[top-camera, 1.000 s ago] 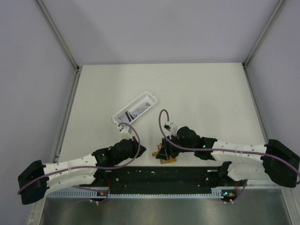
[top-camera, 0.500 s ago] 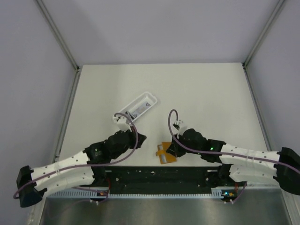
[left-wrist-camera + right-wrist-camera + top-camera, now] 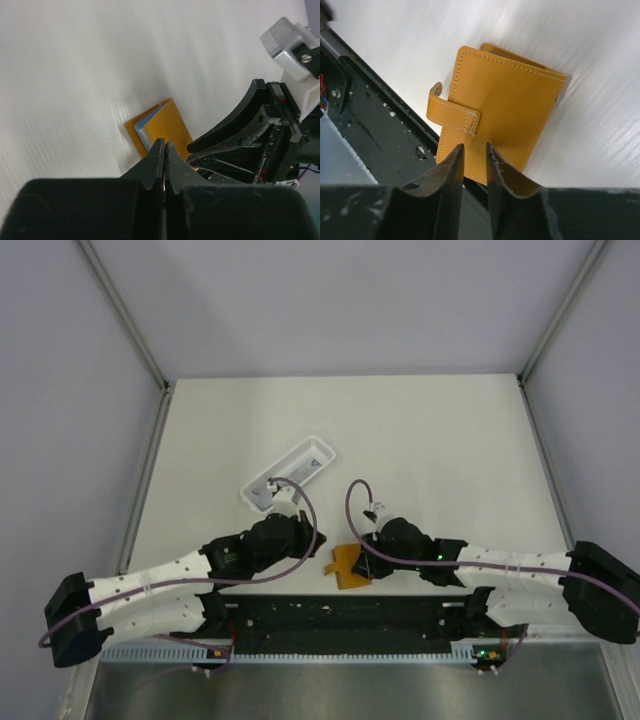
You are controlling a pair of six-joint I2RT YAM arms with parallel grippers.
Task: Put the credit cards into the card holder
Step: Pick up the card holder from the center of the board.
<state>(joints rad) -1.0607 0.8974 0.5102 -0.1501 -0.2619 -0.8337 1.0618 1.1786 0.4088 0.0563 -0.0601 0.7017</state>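
Observation:
The orange-tan card holder (image 3: pixel 340 562) lies near the table's front edge, between the two grippers. In the left wrist view the card holder (image 3: pixel 172 125) gapes slightly and shows a pale blue-grey inside. In the right wrist view the card holder (image 3: pixel 505 105) shows its closed face and strap, with its near edge close to the black rail. My left gripper (image 3: pixel 313 540) (image 3: pixel 164 144) is shut with nothing seen between its jaws, just left of the holder. My right gripper (image 3: pixel 358 562) (image 3: pixel 475 146) hovers over the holder's right part, jaws narrowly apart and empty. Credit cards (image 3: pixel 293 475) lie in the white tray.
The long white tray (image 3: pixel 325 447) lies slanted behind the left gripper. A black rail (image 3: pixel 340 615) (image 3: pixel 365 100) runs along the near table edge, just below the holder. The right gripper's black fingers (image 3: pixel 250 140) fill the right side of the left wrist view.
My right gripper drew back to the right off the holder, then came back left over it. My left gripper moved away from the front edge and a little right, towards the holder.

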